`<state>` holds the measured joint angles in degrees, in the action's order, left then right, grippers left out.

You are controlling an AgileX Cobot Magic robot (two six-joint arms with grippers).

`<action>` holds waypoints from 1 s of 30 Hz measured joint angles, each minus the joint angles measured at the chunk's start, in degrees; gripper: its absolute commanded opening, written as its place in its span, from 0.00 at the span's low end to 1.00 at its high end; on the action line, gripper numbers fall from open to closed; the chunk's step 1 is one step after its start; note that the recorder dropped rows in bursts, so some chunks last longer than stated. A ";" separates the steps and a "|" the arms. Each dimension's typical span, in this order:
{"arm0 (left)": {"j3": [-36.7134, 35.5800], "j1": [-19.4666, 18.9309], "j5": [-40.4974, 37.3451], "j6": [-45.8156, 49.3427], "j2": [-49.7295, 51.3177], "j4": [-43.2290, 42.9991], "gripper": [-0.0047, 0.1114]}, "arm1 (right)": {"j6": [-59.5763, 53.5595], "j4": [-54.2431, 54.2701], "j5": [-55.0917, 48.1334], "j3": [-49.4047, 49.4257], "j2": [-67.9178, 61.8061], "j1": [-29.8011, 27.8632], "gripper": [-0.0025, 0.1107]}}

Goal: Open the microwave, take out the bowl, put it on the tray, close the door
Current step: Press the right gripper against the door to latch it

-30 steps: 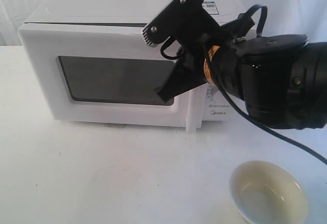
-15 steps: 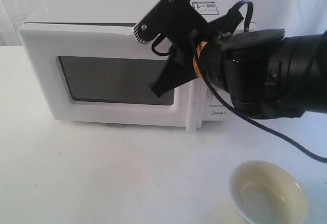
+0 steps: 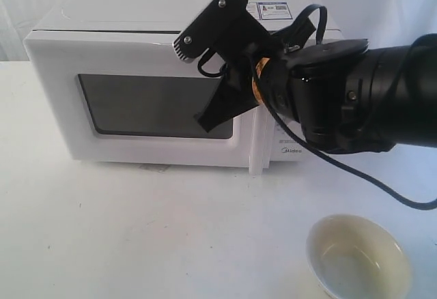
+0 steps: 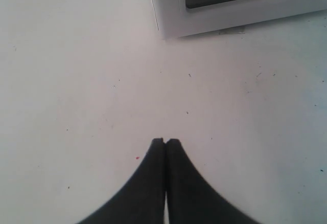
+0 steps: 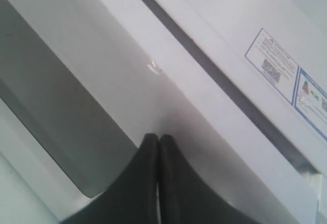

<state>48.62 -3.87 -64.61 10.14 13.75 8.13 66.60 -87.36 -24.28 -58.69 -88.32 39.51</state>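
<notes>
Leftward and upward the right tool [image 3: 207, 117] has drifted across the microwave's [image 3: 123, 9] slightly open door [image 3: 150, 104]; the bowl [image 3: 358, 258] sits on the desk [image 3: 136, 231] out front. Left wrist: left tool [image 4: 164, 141] pressed together above the desk. Right wrist: likewise, close to the door.

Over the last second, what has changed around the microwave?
The right tool, shut and empty, slid a little leftward in the exterior view across the front of the door. Nothing was grasped or released. The microwave, its door still ajar, and the bowl on the table stayed put.
</notes>
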 measured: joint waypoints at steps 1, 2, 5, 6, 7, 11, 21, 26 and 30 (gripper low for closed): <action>0.00 0.00 0.00 0.00 0.00 0.00 0.04 | 0.00 0.00 0.22 0.00 0.00 -0.15 0.02; 0.00 0.00 0.00 0.00 0.00 0.00 0.04 | 0.00 0.00 0.36 0.00 0.00 -0.41 0.02; 0.00 0.00 0.00 0.00 0.00 0.00 0.04 | 0.00 0.00 1.33 0.00 0.00 -1.17 0.02; 0.00 0.00 0.00 0.00 0.00 0.00 0.04 | 0.00 0.00 1.61 0.00 0.00 -1.27 0.02; 0.00 0.00 0.00 0.00 0.00 0.00 0.04 | 0.00 0.00 1.70 0.00 0.00 -1.27 0.02; 0.00 0.00 0.00 0.00 0.00 0.00 0.04 | 0.00 0.00 2.25 0.00 0.00 -1.50 0.02; 0.00 0.00 -0.12 0.11 0.00 0.00 0.04 | 0.00 0.01 3.38 -0.61 -0.35 -2.46 0.02; 0.00 0.00 -0.12 0.11 -0.08 0.00 0.04 | 0.00 -0.07 4.06 -0.91 -0.81 -3.82 0.02; 0.00 0.00 -0.12 0.11 -0.08 0.00 0.04 | 0.03 0.65 4.99 -0.41 0.42 -4.09 0.02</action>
<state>48.62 -3.87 -64.73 10.25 13.67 8.13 66.63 -86.71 -19.29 -59.11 -87.90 35.43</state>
